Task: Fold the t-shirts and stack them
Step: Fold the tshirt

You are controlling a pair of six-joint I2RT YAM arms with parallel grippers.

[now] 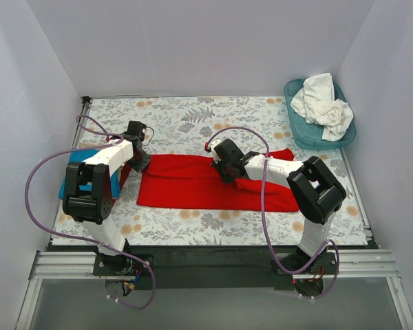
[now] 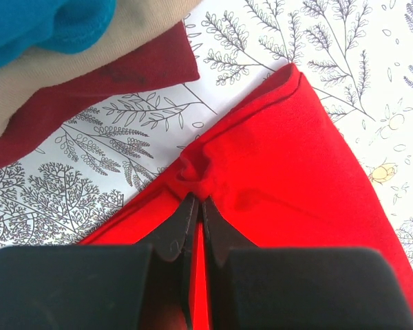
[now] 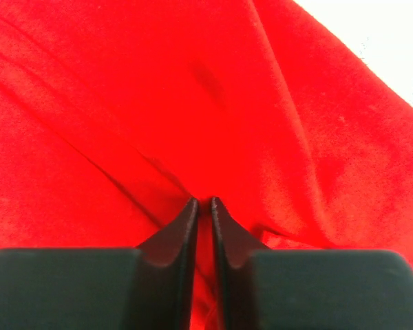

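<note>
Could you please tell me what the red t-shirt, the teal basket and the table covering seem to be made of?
The red t-shirt looks like soft matte knit cloth: it creases and bunches without shine. The teal basket seems moulded plastic, with a smooth rigid rim. The table covering looks like a thin printed sheet, possibly cloth or vinyl.

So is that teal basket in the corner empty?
No, it is full. The teal basket holds crumpled white t-shirts, heaped above its rim.

The left arm (image 1: 100,161) hides most of the blue shirt (image 1: 67,184); the right arm (image 1: 282,172) covers the red shirt (image 1: 186,182) at its right end.
</note>
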